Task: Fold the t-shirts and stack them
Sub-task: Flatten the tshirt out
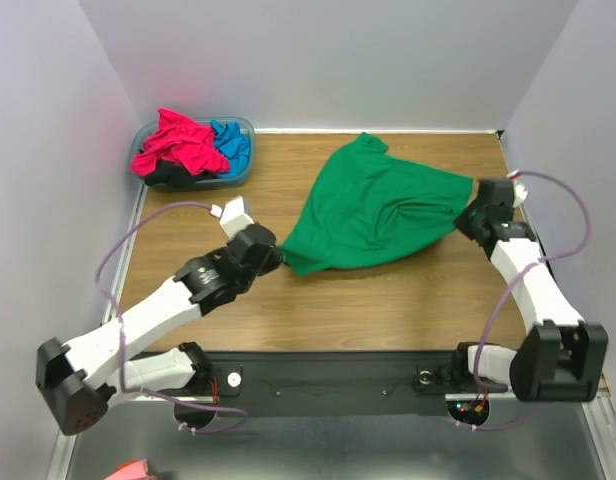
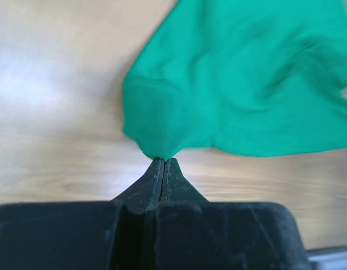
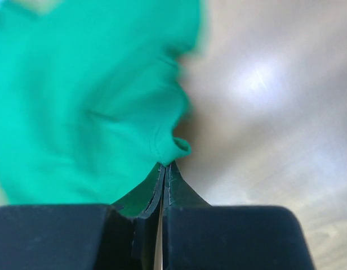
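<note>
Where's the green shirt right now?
In the top view the green shirt lies mid-table, right of the basin, pinched at its edges by the left gripper and right gripper.

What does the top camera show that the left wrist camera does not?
Only the top view: a basin holding a pink shirt and a blue shirt, and the right tool shut on the right edge of the green shirt. Only the left wrist view: up close, the left tool with its tips closed on a cloth corner. Both: the green shirt, the left tool and the wooden table.
</note>
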Controlling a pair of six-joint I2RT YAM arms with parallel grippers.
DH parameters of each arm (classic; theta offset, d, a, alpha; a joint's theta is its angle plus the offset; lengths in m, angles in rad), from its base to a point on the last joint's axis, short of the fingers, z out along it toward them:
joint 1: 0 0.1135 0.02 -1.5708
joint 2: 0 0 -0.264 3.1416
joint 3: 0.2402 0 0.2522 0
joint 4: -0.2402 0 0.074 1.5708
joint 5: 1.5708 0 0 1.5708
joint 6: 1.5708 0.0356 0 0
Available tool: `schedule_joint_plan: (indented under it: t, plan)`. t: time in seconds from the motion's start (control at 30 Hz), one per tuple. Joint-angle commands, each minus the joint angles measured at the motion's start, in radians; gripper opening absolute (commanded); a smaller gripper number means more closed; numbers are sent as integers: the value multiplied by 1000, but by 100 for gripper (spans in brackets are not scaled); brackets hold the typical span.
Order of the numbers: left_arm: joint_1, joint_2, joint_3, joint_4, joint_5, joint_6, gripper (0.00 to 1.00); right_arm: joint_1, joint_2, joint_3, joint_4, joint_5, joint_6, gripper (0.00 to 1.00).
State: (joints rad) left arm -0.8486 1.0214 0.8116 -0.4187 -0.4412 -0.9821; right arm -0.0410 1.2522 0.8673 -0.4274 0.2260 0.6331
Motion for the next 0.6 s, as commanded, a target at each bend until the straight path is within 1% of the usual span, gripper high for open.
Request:
schedule_joint_plan:
  t: [0.0, 0.03, 0.07, 0.1, 0.13, 0.17, 0.2, 0.23, 0.27, 0.3, 0.33, 0.4, 0.43, 0.5, 0.53, 0.57]
  plan:
    - [6, -135, 162, 29, -94, 121, 0, -2, -154, 171, -19, -42, -47, 0]
    - [6, -173, 217, 38, -97, 147, 0, -2, -175, 202, -40, -42, -50, 0]
    - [6, -187, 253, 40, -100, 195, 0, -2, -192, 275, -63, -42, -65, 0]
    - [5, -207, 292, 25, -126, 206, 0, -2, -227, 307, -104, -37, -72, 0]
    - [5, -214, 379, -7, -142, 218, 0, -2, -244, 347, -123, -34, -82, 0]
    - [5, -224, 423, -23, -160, 232, 0, -2, -260, 383, -138, -31, -88, 0]
    - [5, -240, 464, -32, -183, 250, 0, -2, -293, 459, -170, -22, -92, 0]
    - [6, -250, 536, -28, -188, 270, 0, -2, -306, 499, -188, -16, -98, 0]
    - [5, -257, 572, -20, -183, 290, 0, -2, -316, 540, -201, -10, -99, 0]
    - [5, -265, 602, -11, -180, 327, 0, -2, -326, 641, -233, -1, -105, 0]
    - [5, -280, 663, 16, -153, 350, 0, -2, -333, 689, -252, 1, -114, 0]
    - [5, -287, 724, 32, -116, 385, 0, -2, -332, 797, -300, 1, -125, 0]
    - [5, -285, 757, 37, -81, 416, 0, -2, -329, 899, -315, -1, -131, 0]
    - [5, -281, 854, 38, -51, 447, 0, -2, -313, 988, -361, -7, -147, 0]
    - [5, -271, 889, 31, -24, 463, 0, -2, -307, 1081, -376, -13, -151, 0]
    - [5, -267, 950, 28, 4, 476, 0, -2, -303, 1120, -392, -28, -156, 0]
